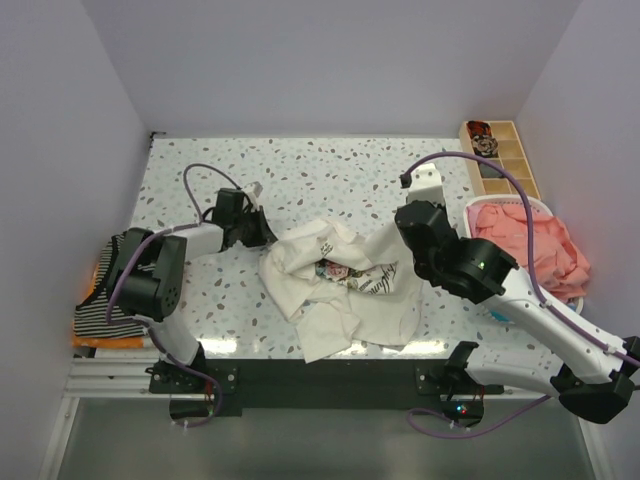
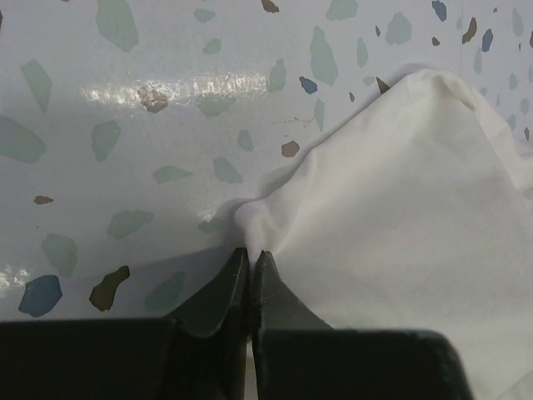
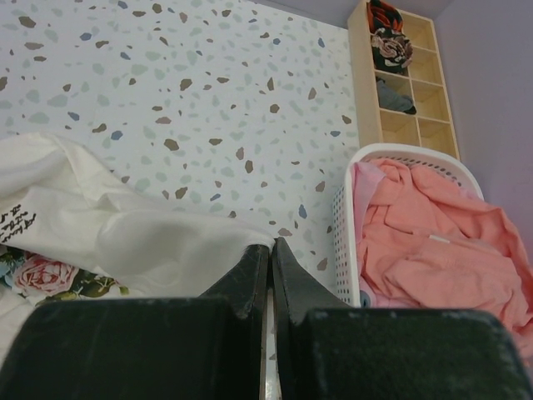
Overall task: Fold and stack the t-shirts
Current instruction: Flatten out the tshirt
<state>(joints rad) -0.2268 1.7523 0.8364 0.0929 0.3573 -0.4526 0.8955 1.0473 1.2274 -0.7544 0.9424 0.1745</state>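
A white basket (image 1: pixel 478 207) sits at 3 o'clock on the speckled counter (image 1: pixel 330 175), heaped with pink shirts (image 1: pixel 535 250) that spill over its right rim. Behind it, at 1 o'clock, a wooden tray (image 1: pixel 500 155) holds a dark patterned bundle in its farthest compartment. The right wrist view shows something grey two compartments nearer; what these are is hard to make out.

At 9 o'clock a striped shirt (image 1: pixel 105 295) lies on an orange shirt (image 1: pixel 105 342). The left arm covers part of both.

The cream shirt (image 1: pixel 340 290) lies crumpled near the middle of the counter toward 6 o'clock, and its rose print shows only in part between the folds.

The left end effector (image 2: pixel 250 254) is at the shirt's 9 o'clock edge, with its jaws closed tight and pinching a bit of cloth. The right end effector (image 3: pixel 268 248) is at the 3 o'clock side, jaws also closed on the shirt's edge, which rises toward it.

A small blue scrap (image 1: pixel 500 316) shows beneath the right arm, mostly hidden.
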